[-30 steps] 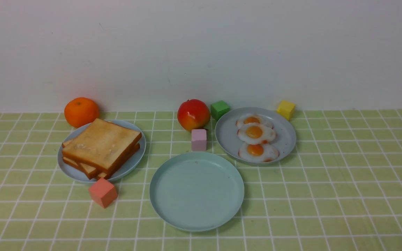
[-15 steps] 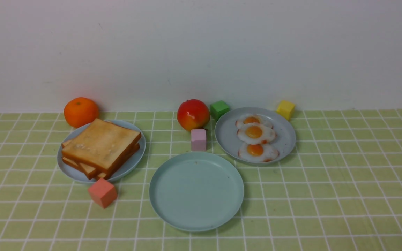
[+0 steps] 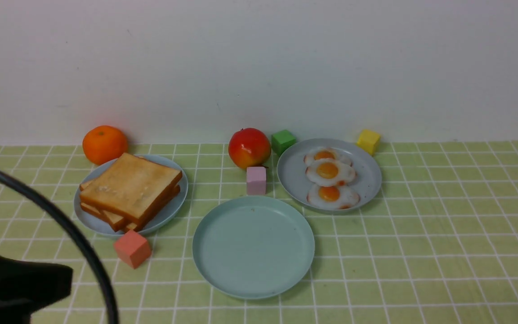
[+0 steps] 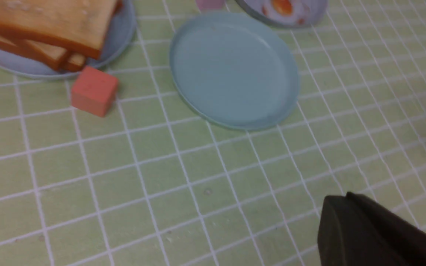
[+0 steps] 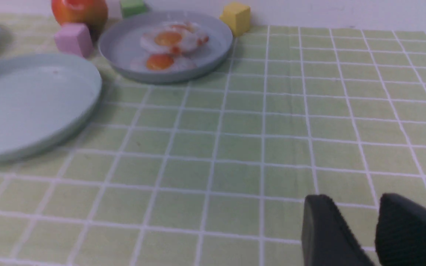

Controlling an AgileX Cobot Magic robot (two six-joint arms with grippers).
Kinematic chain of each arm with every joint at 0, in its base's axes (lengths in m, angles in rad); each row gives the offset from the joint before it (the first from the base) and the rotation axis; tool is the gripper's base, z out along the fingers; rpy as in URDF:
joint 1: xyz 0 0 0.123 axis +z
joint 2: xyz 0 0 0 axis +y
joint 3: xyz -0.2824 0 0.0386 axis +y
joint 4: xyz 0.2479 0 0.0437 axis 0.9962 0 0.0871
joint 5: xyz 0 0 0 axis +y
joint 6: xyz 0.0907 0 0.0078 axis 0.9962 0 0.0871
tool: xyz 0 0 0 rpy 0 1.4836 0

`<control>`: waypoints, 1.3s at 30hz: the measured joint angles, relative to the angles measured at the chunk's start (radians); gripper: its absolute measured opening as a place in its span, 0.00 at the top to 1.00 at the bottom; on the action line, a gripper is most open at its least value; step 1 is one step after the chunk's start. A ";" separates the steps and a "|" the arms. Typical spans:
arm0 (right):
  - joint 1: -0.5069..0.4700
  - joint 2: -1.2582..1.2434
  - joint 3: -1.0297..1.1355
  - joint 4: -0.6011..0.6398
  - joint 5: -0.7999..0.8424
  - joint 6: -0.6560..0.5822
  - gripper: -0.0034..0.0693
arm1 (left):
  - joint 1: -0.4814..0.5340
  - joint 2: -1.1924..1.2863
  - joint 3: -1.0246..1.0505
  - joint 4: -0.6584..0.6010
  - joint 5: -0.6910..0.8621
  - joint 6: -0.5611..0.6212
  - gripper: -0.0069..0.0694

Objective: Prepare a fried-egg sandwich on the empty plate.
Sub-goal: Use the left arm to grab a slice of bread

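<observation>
Toast, thick square golden-brown slices (image 3: 131, 191), lies stacked on a light blue plastic plate (image 3: 174, 206) well ahead of the left gripper (image 4: 346, 207), a corner toward it, no long axis. That gripper's arm (image 3: 16, 283) has just entered the front view, probably starting the first pick; its jaws' state I cannot tell. Right gripper (image 5: 355, 207) shows fingers apart, empty.

Left arm (image 3: 16, 283) sat low in the lower left corner of the front view, a dark blurred bulk, its black cable (image 3: 61, 220) arcing up above it. From its wrist camera, the left gripper (image 4: 346, 207) showed as one dark mass at lower right; jaw gap impossible to read. Right gripper (image 5: 361, 210) sat at lower right of its own view, two dark fingers (image 5: 324, 229) slightly parted, nothing between them.
</observation>
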State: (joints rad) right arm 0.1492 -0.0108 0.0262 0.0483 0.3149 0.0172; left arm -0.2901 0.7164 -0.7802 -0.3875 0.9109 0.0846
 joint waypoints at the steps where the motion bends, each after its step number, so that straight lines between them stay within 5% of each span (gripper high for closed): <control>1: 0.000 0.000 0.000 0.037 -0.031 0.023 0.63 | -0.017 0.033 -0.009 0.004 0.013 0.004 0.93; 11: 0.000 0.000 -0.014 0.313 -0.261 0.203 0.63 | -0.060 0.279 -0.037 0.013 -0.102 0.006 0.93; 15: 0.000 0.054 -0.193 0.323 -0.030 0.205 0.69 | -0.060 0.370 -0.086 0.054 -0.159 0.006 0.93; 19: 0.000 0.295 -0.593 0.282 0.437 0.039 0.88 | -0.060 0.558 -0.229 0.174 -0.125 -0.041 0.93; 24: 0.002 0.527 -0.899 0.279 0.864 -0.087 0.97 | -0.060 0.751 -0.382 0.332 -0.107 -0.141 0.93; 33: 0.054 0.579 -1.011 0.292 0.922 -0.123 0.97 | -0.060 1.043 -0.635 0.559 -0.079 -0.272 0.89; 39: 0.060 0.579 -1.011 0.296 0.932 -0.125 0.96 | -0.060 1.191 -0.745 0.595 -0.073 -0.196 0.56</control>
State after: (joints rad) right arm 0.2088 0.5681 -0.9845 0.3444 1.2469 -0.1080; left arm -0.3501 1.9071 -1.5251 0.2073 0.8382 -0.1118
